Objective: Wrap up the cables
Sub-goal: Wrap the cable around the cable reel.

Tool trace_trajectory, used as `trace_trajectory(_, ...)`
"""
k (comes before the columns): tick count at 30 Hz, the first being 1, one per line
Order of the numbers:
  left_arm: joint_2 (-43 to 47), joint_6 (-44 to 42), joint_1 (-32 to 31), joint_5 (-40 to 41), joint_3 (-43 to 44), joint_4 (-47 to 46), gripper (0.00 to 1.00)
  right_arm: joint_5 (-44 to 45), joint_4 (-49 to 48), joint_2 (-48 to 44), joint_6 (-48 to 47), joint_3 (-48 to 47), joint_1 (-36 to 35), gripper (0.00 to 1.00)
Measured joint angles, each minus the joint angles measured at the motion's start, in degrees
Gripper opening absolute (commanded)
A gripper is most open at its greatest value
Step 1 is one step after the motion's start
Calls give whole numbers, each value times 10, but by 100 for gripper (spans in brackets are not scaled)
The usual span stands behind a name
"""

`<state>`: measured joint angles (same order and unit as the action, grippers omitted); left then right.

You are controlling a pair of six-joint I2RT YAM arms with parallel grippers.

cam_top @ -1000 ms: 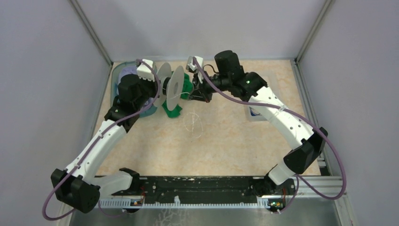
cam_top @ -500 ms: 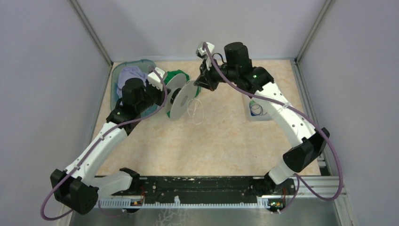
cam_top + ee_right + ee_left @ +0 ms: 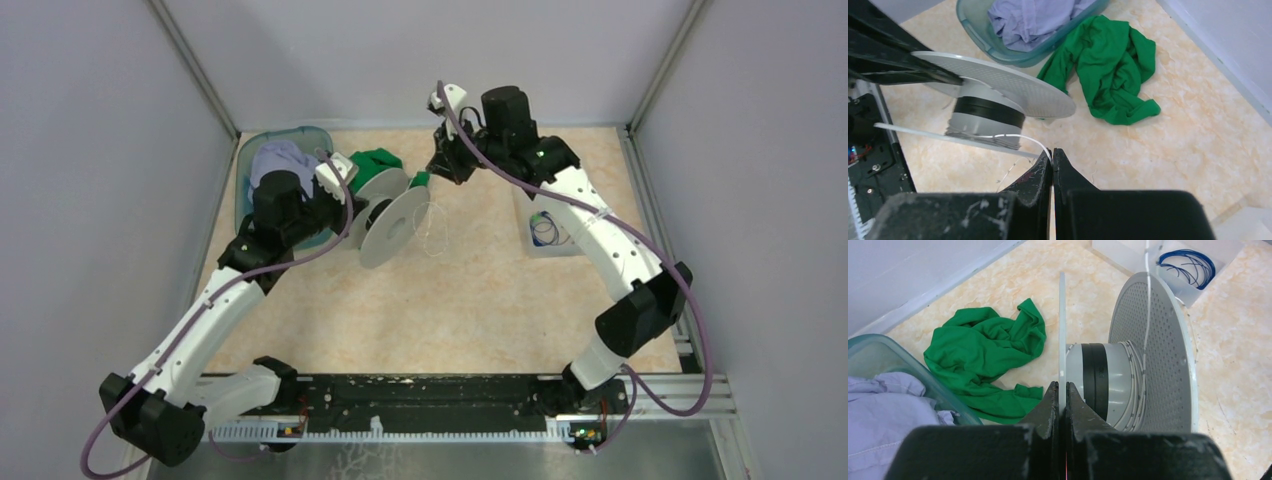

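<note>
Cable (image 3: 1018, 136) | whitish, runs spool (image 3: 988, 107) to right tool (image 3: 1052, 157) | pinched

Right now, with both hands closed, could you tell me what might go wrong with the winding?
The hair-thin whitish cable sits only at the tips of the right hand, so it may slip free. The left hand pinches the round pale-grey spool by one thin flange edge, so it might twist or drop.

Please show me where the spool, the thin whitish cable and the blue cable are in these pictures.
spool (image 3: 1153, 350): left wrist view, on its perforated outer disc.
whitish cable (image 3: 1020, 135): right wrist view, on the stretch leaving the spool.
blue cable (image 3: 1193, 267): left wrist view, on its coiled loops.
</note>
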<state>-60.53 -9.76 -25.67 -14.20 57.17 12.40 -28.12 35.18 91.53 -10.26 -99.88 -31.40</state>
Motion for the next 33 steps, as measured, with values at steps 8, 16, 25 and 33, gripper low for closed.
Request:
trace_trajectory(8,13,16,0,-24,3,5,0,31,4,12,-12,23,16,2)
trace_trajectory(16,14,49,7,-35,26,18,0,54,-10,12,-22,101,30,10)
trace_trajectory(25,17,88,34,-63,39,33,0,66,-47,17,-23,169,36,16)
trace_trajectory(33,20,110,56,-82,52,39,0,66,-75,30,-33,209,56,18)
